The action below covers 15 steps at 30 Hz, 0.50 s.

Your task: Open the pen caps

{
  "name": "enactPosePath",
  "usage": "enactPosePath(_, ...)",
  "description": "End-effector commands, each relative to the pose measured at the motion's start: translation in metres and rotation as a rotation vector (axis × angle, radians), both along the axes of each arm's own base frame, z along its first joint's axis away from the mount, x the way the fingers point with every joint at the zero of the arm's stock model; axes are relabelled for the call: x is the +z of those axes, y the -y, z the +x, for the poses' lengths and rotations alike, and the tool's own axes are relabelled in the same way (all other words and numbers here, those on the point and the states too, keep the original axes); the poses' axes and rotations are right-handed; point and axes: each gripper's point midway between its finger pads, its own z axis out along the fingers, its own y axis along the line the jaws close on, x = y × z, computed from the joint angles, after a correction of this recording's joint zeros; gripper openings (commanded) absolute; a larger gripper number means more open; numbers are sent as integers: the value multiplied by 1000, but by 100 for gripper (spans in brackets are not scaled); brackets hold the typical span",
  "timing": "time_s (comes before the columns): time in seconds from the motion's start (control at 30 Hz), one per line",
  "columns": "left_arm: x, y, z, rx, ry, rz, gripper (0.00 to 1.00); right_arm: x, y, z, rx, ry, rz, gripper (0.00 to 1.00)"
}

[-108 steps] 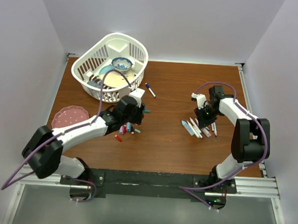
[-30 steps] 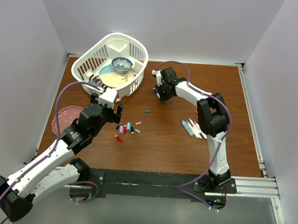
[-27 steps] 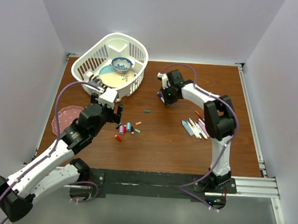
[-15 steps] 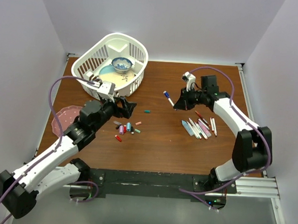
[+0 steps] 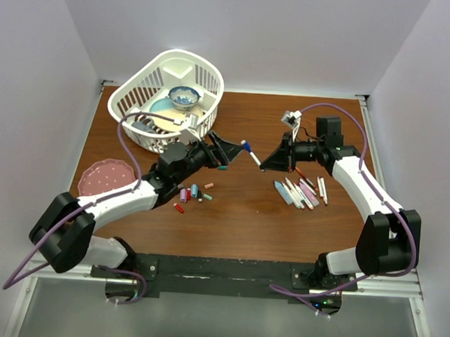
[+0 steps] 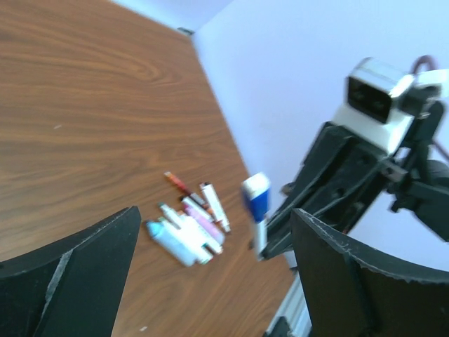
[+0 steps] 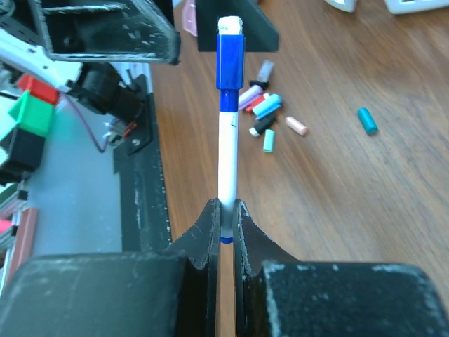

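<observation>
My right gripper (image 5: 267,162) (image 7: 226,205) is shut on the white barrel of a pen (image 5: 252,153) (image 7: 226,161) and holds it above the table. The pen's blue cap (image 5: 246,146) (image 7: 230,62) (image 6: 257,199) is on and points at my left gripper (image 5: 229,153) (image 6: 214,214). That gripper is open and empty, its jaws wide apart, just short of the cap. Several loose pen caps (image 5: 193,192) (image 7: 265,116) lie on the table below the left arm, and a teal one (image 5: 222,168) (image 7: 365,121) lies apart. Several more pens (image 5: 302,191) (image 6: 186,225) lie in a bunch at the right.
A white basket (image 5: 207,81) holding dishes and a blue bowl (image 5: 183,97) stands at the back left. A pink plate (image 5: 102,176) lies at the left edge of the wooden table (image 5: 282,224).
My right gripper picked the blue-capped pen up from near the basket and brought it to mid-table. My left gripper swung right, and its open jaws now face the cap.
</observation>
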Motion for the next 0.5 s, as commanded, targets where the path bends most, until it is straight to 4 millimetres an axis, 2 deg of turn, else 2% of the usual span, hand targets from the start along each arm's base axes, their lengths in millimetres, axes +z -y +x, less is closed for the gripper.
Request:
enactPosePath(0.0,53,13,11,41,94,-138,91,16,-3,-9,54,37,58,0)
enactPosePath(0.1,52,15,15,67,89,-152,89,17,-4,-10,59,35,60,0)
enactPosePath(0.3,42,27,20,52,46,-147,76,17,-4,-10,59,38,60,0)
enactPosePath(0.47,42,37,18,19,45,-149,65,11,-3,-6,44,33,44,0)
